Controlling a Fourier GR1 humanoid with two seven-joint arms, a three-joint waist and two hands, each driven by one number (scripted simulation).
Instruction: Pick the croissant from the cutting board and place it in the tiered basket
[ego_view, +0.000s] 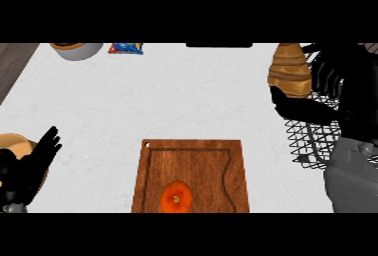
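Aloft, the golden-brown croissant (289, 70) rode in the right hand (314, 107), fingers curled round it, beside the black wire tiered basket (314, 137); lowering it inside seemingly remained. Left hand (33, 162) rested open.

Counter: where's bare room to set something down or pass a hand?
Widest free patch: mid-counter, between the bowl and snack bag at the far edge and the cutting board. Narrower strips flank the board. The board's far half is bare; an orange piece sits near. Crowded right: right hand with croissant over the wire basket.
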